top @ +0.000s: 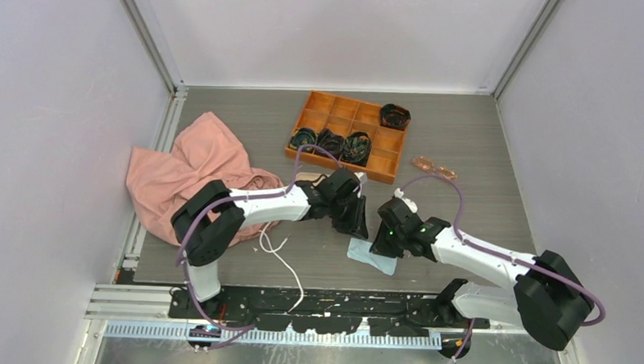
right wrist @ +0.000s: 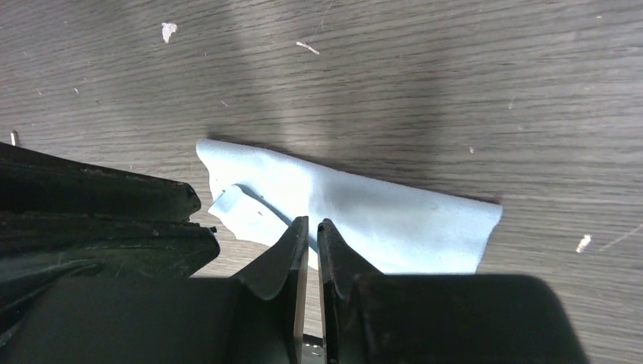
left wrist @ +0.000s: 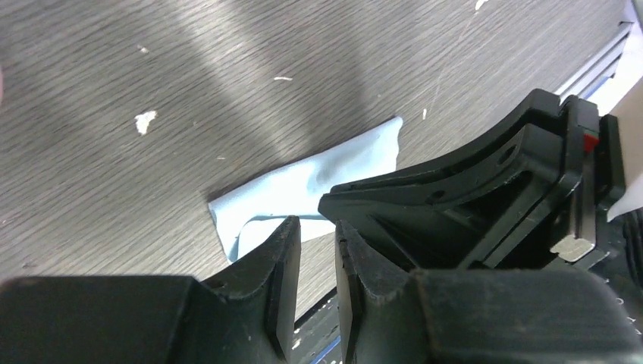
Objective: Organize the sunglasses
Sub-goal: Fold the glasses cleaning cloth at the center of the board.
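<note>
Grey woodgrain laminate desk [top: 248, 113], matte, speckled with small white crumbs in both wrist views; plain pale walls on three sides.

Sunglasses [top: 434, 166]: thin frame, translucent pinkish-orange lenses, lying flat on the desk just right of the orange tray [top: 351, 97], well apart from both claws.

Tray is rigid, rectangular and split into compartments. Dark coiled bundles [top: 394, 116] sit in the far-right cell and three of the near cells; can't resolve what they are.

Light blue cloth [top: 373, 256]: thin, soft, roughly rectangular, flat on the desk near centre, with one corner folded up.

Left claw [top: 354, 224]: low at the cloth's far-left edge. Its wrist view shows the black, wedge-shaped moulded fingers [left wrist: 286, 243] nearly together with a narrow slot between them, nothing seen in it.

Right claw [top: 379, 246]: over the cloth, just beside the left one. Its fingers [right wrist: 297, 243] are closed to a hairline slit with the tips above the cloth; can't tell if fabric is pinched.

Crumpled salmon-pink fabric [top: 188, 172] is heaped at the left side. A thin white cord [top: 286, 267] loops near the left arm.
</note>
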Tool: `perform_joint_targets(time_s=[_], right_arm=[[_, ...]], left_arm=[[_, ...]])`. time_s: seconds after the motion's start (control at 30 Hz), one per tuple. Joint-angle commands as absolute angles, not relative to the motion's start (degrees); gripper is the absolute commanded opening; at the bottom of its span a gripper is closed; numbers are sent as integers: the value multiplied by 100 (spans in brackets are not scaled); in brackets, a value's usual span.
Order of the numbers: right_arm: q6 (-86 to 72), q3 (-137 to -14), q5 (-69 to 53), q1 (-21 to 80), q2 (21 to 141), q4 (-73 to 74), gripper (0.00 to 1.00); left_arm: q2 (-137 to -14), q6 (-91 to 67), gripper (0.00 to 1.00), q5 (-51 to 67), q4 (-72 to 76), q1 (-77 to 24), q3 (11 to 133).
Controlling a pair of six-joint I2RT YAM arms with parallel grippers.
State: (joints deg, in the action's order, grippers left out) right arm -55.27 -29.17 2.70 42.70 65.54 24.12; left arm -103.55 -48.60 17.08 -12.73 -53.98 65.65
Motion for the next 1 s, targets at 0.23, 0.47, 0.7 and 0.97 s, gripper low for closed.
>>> perform_joint_targets(time_s=[0.23,0.47,0.7,0.97], right_arm=[[-5499,-3133,228,4311,6995,1762,17],[-5519,-3098,-22,4320,7413,1412,17],[-5313,-3114,-687,4393,7681,1249,17],[-5162,-3202,-886,4747,7648,1382,14]], left_arm=[[-10664,-4425,24,1605,-1982,-5283,6830],[-10980,-4364,24,1586,-2070,-5269,6874],[-10986,-4393,23,1589,-2017,-5265,6839],[-10965,-4403,23,1574,-2018,-5262,6826]])
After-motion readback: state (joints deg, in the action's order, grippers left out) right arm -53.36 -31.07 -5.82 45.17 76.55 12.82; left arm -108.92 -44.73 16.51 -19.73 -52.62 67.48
